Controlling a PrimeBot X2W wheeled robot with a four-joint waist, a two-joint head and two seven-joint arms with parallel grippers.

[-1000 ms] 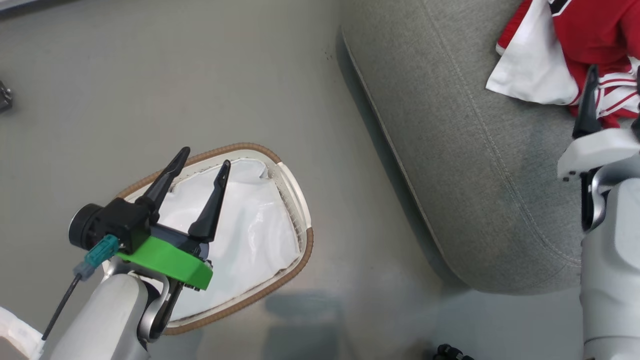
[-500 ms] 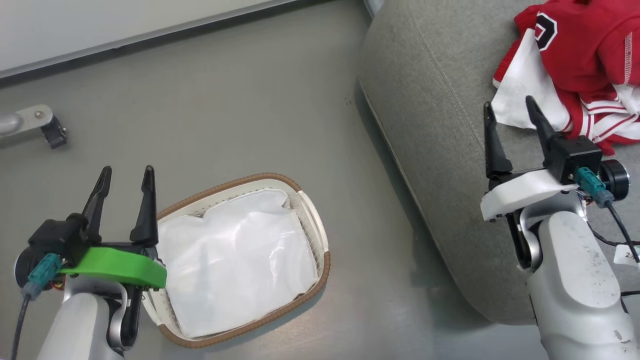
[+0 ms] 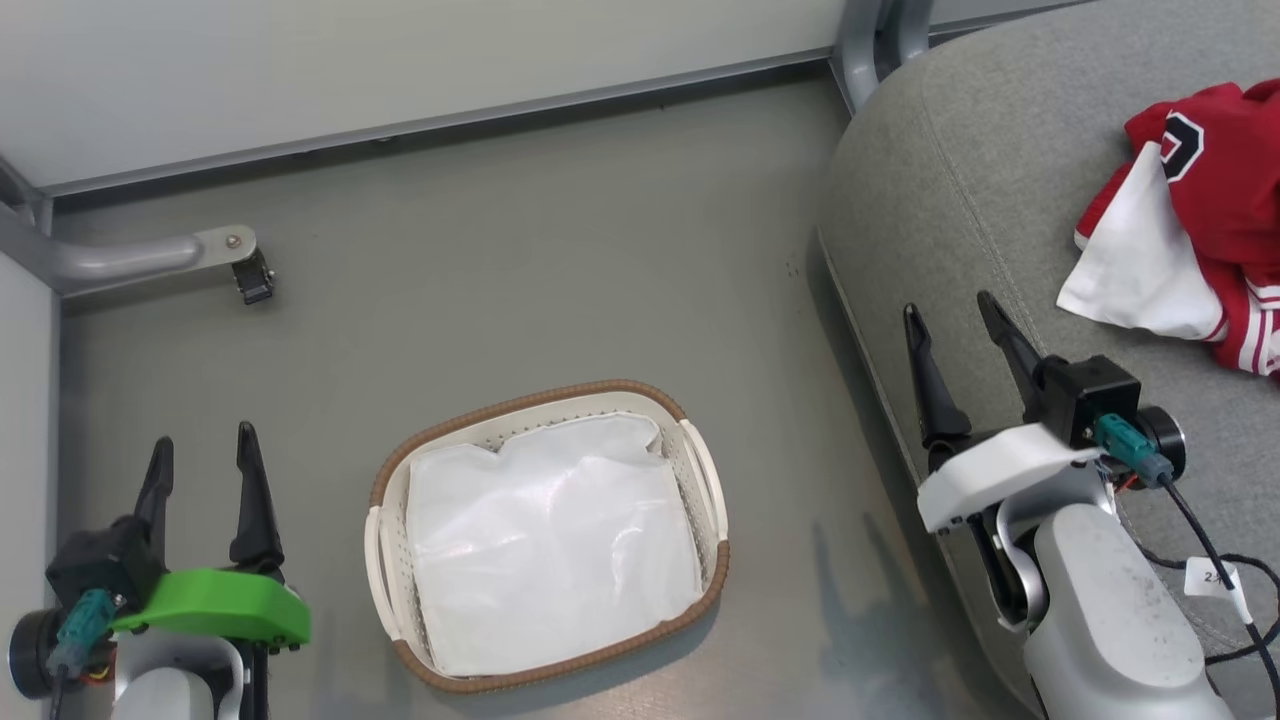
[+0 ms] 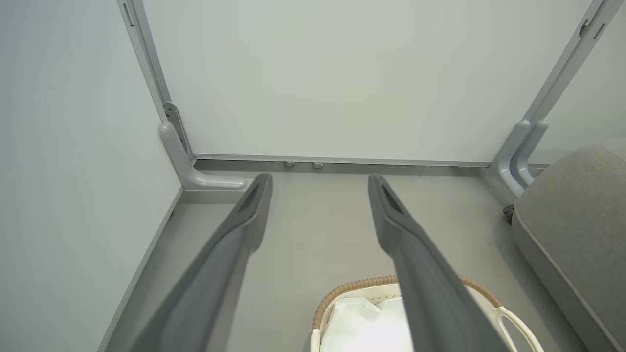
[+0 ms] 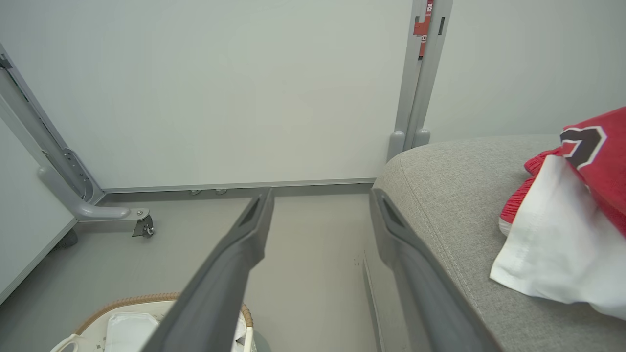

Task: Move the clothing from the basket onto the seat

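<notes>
Pincers, nearest: left pincer (image 3: 204,435), fingers parted, holding nothing, beside basket (image 3: 540,395); right pincer (image 3: 948,304), likewise parted and bare, at edge of seat (image 3: 960,200). Mid: basket on floor (image 3: 500,200), white liner (image 3: 550,550) inside, no red cloth seen there. Far: clothing (image 3: 1230,200), red-and-white heap on seat. Judged light, soft, limp; a bunched fold offers best hold if shifting is needed. Task appears complete.

On the clothing (image 3: 1232,185) — a black numeral (image 3: 1181,147), perhaps 0.

The basket (image 3: 700,470) is perforated plastic with a woven rim and glossy white liner (image 3: 545,550); the seat (image 3: 960,200) is matt, coarse cloth.
</notes>
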